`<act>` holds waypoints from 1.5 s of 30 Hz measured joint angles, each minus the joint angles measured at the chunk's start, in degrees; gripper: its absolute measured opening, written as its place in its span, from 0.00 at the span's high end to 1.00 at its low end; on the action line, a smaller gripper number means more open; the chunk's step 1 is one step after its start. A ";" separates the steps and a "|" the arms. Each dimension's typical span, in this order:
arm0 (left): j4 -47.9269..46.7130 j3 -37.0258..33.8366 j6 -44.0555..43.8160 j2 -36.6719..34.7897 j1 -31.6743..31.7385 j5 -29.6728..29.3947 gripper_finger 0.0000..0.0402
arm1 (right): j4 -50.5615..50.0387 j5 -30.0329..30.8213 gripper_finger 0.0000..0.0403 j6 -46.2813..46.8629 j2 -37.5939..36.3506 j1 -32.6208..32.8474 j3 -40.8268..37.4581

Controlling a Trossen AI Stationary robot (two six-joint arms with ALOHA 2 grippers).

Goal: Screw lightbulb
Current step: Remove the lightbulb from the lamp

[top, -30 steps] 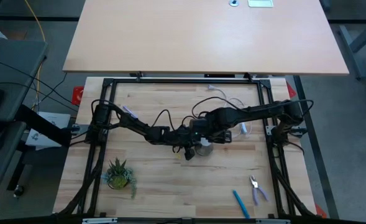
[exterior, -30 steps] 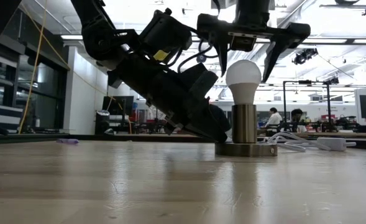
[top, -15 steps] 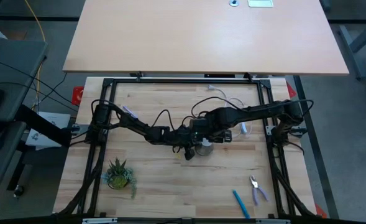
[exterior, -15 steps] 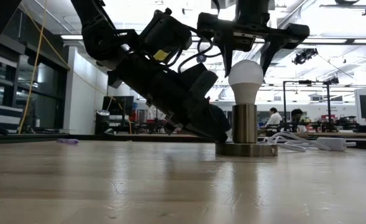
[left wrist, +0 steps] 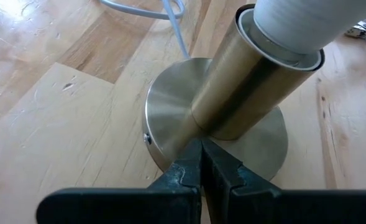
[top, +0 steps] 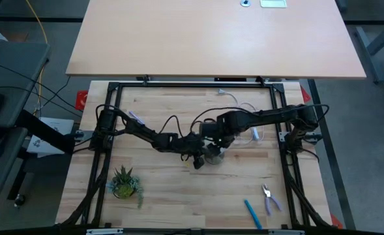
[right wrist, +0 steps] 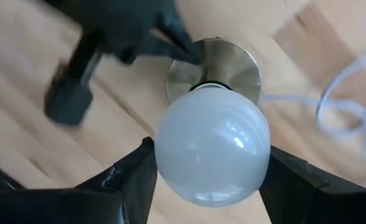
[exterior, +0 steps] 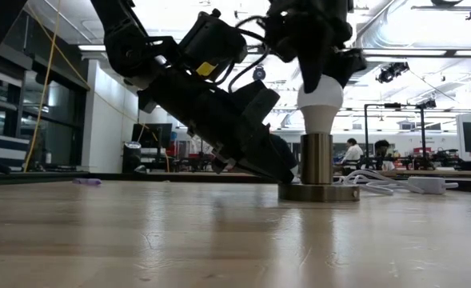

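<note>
The white lightbulb (right wrist: 211, 158) stands upright with its neck in the brushed-metal socket (exterior: 317, 158), whose round base (left wrist: 170, 109) lies flat on the wooden table. My right gripper (right wrist: 210, 171) comes down over the bulb and is shut on it; it also shows in the low view (exterior: 319, 72). My left gripper (left wrist: 201, 149) is shut, low at the socket's base; it also shows in the low view (exterior: 287, 172). In the high view both grippers meet over the socket (top: 212, 155), and the bulb is hidden there. My left gripper presses its shut fingertips (left wrist: 192, 165) down on the near rim of the socket's round base (left wrist: 176, 146), slanting down from the table's left. The base lies flat on the table. My right gripper pinches the bulb's round globe (right wrist: 164, 155) between its two fingers (right wrist: 130, 180), one on each side. The fingers point down from above. The bulb stands upright with its neck in the socket tube (right wrist: 207, 84).
The socket's white cord (top: 253, 134) loops toward the far right. A small potted plant (top: 125, 183) stands near left; pliers (top: 268, 196) and a blue pen (top: 252, 212) lie near right. People (exterior: 353, 152) show in the room beyond.
My right gripper's fingers, spread wide on either side of the bulb, have drawn in around it. The gripper has stayed at about the same height and turned about its upright axis. My left gripper has stayed on the base.
</note>
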 joint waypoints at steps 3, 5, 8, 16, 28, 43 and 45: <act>-0.01 0.00 -0.01 0.00 0.00 0.38 1.00 | -0.13 -0.14 0.43 -12.22 -0.01 0.04 -0.02; -0.14 0.00 0.00 0.00 0.00 0.38 1.00 | -0.15 -0.26 0.43 -20.60 -0.01 0.04 -0.02; -0.44 0.00 0.00 0.00 0.00 0.38 1.00 | -0.22 -0.22 0.43 -33.60 -0.01 0.11 -0.02; -0.46 0.00 0.02 0.00 0.04 0.99 1.00 | -0.08 0.37 0.42 -60.13 -0.01 0.13 -0.02; -0.46 0.00 0.02 0.00 0.04 1.11 1.00 | -0.80 2.04 0.42 -62.05 -0.14 0.22 0.40; -0.46 0.00 0.02 0.00 0.04 1.06 1.00 | -0.20 2.46 0.42 -57.75 -0.14 0.20 0.55; -0.46 0.00 0.02 0.00 0.04 1.06 1.00 | 0.19 2.52 0.42 -57.70 -0.14 0.20 0.57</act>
